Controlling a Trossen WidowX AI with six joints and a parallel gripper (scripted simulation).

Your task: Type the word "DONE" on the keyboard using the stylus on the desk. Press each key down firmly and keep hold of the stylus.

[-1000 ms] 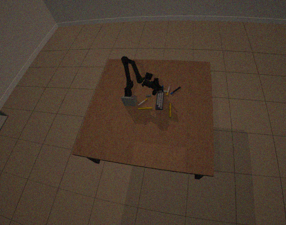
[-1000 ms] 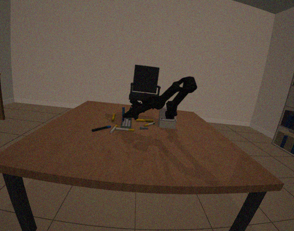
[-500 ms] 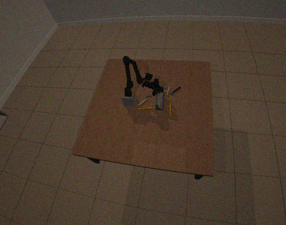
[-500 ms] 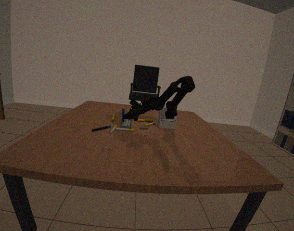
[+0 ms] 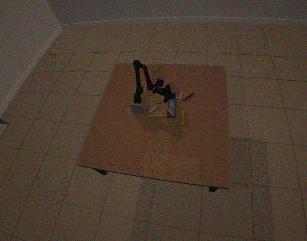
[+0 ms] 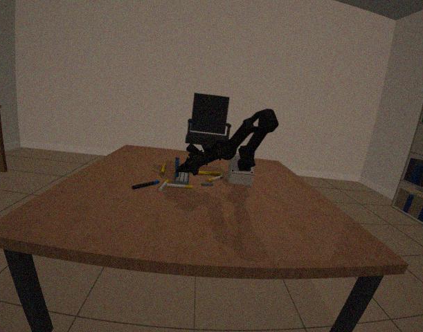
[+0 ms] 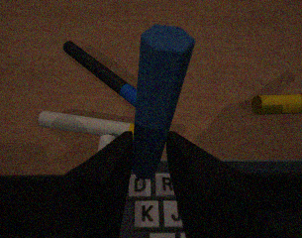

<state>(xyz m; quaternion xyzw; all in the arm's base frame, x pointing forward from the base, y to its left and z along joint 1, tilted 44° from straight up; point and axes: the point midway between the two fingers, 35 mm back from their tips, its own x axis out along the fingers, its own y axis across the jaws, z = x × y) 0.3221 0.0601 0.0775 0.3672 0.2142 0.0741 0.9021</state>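
My gripper (image 5: 174,97) (image 6: 179,170) (image 7: 149,139) is shut on the blue stylus (image 6: 176,163) (image 7: 162,79), low over the far end of the keyboard. The stylus stands nearly upright, leaning a little in the wrist view, its wide end up. The keyboard (image 5: 171,109) (image 6: 182,177) lies flat on the desk. In the wrist view the D key (image 7: 141,186) shows right below the stylus's lower end, with R to its right and the K key (image 7: 147,214) nearer. The lower tip is hidden, so I cannot tell whether it touches a key. The fingers hide most other keys.
A black and blue marker (image 5: 188,96) (image 6: 145,185) (image 7: 96,65) and white and yellow markers (image 6: 178,185) (image 7: 81,122) lie beyond the keyboard. A yellow marker (image 5: 182,117) (image 7: 284,104) lies beside it. Another yellow marker (image 5: 155,115) and a small grey piece (image 5: 159,103) lie toward the arm's base (image 5: 138,108).
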